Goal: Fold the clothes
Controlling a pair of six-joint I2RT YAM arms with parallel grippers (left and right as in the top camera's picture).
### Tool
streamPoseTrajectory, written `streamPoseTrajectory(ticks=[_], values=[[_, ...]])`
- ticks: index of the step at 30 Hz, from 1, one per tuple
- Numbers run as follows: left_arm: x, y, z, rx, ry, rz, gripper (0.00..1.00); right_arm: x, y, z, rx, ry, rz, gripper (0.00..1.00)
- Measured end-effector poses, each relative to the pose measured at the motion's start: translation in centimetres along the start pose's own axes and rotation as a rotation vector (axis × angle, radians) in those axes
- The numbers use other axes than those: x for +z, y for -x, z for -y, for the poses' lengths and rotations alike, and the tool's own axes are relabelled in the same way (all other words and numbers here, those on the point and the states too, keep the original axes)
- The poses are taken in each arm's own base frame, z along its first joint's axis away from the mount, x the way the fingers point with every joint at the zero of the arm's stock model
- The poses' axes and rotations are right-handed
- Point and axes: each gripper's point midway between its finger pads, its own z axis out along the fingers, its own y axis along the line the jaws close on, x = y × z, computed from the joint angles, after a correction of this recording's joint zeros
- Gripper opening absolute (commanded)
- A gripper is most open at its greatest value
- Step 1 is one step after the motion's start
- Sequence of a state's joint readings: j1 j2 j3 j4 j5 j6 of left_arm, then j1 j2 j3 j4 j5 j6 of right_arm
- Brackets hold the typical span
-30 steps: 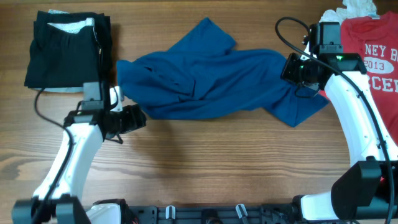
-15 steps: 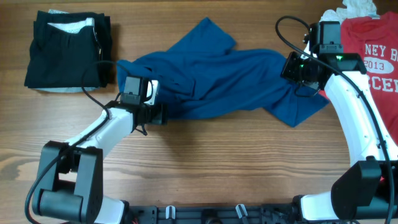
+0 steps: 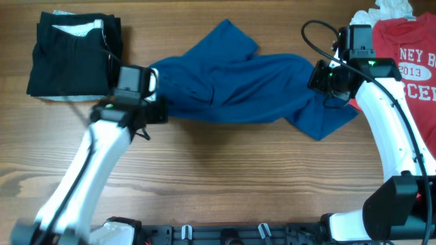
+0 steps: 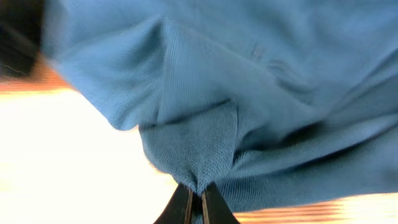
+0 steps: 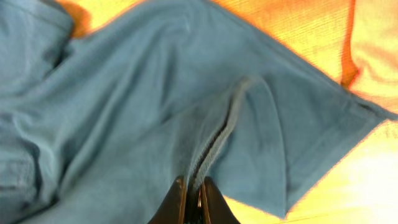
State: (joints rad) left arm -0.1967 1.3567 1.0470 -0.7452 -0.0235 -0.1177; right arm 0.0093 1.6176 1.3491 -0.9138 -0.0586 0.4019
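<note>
Shirt [image 3: 238, 88] pinched at both ends, not yet laid flat

The shirt is found crumpled on the counter [image 3: 218, 184]. Its long axis is laid left to right between the two arms, and one corner is thrown up toward the far edge. Its left end is taken by the left gripper [image 4: 196, 200], whose jaws are seen clamped on a small pinch of fabric. Its right end is taken by the right gripper [image 5: 193, 194], likewise clenched, on a raised ridge of cloth that looks like a hem or seam. From each gripper the garment lies inward, toward the middle of the counter; neither arm is nearer the bulk of it. A black folded garment [image 3: 71, 54] is noted just beside the left end, and a red T-shirt [image 3: 409, 61] just beside the right end; neither is held. The coming move is judged to turn on this left-right axis. An outward pull along it would be needed to draw the cloth flat before any fold, and the neighbouring garments could be snagged.
</note>
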Motion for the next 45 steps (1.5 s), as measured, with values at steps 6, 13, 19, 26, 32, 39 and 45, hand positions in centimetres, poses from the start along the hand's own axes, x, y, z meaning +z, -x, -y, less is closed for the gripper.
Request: streamPoseTrajectory(ticks=[6,13,19,26,32,39,45], values=[[-12.3,3.5,-0.7,-0.031,0.006,0.272,0.04,-5.6,-1.0,0.6,0.008,-0.005,0.018,0.04],[-21.9,1.8,-1.4,-0.075,-0.028,0.457,0.04,-19.3,-0.6,-0.1,-0.003,0.116,0.345,0.04],[-24.4,1.5,-1.2,-0.085,-0.06,0.515,0.04,-22.1,-2.2,1.1,0.002,0.101,0.404,0.04],[-15.8,4.1,-0.5,-0.072,-0.008,0.268,0.04,-13.4,0.1,1.6,0.014,-0.04,0.178,0.04],[-3.9,7.2,0.2,-0.039,0.043,0.089,0.04,-1.5,2.1,1.9,0.003,-0.141,-0.03,0.04],[8.2,9.0,0.8,0.01,0.055,0.043,0.3,8.6,2.4,4.2,0.033,-0.187,-0.151,0.04],[9.1,8.2,1.0,0.036,0.055,0.007,0.72,10.0,2.6,5.6,0.068,-0.17,-0.172,0.08]])
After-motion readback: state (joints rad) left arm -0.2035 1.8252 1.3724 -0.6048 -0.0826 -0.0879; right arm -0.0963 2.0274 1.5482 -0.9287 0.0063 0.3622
